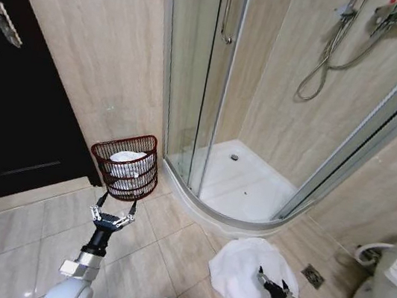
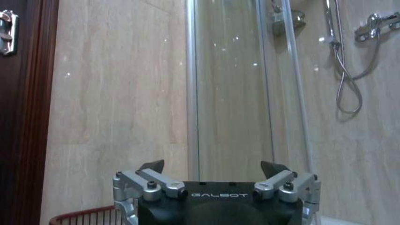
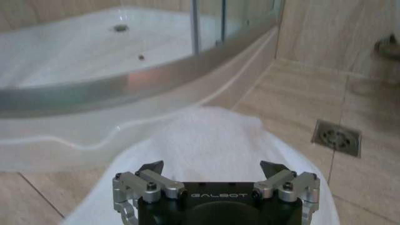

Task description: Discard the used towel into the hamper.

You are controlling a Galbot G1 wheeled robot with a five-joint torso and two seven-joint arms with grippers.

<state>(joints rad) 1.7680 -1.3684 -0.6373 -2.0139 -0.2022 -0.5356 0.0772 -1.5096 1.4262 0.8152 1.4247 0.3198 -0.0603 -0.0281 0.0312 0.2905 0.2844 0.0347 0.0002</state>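
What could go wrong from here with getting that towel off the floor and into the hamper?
The towel lies spread flat on the tile, so the open right gripper above it may pinch only a thin fold and lose it. The hamper is small and already holds white cloth, so a big towel could drape over its rim. The left gripper hangs open just before the hamper, possibly in the way.

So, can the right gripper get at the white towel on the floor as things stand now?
Probably yes. The right gripper hangs open just above the white towel, which lies spread on the floor tiles beside the shower tray, and nothing sits between them.
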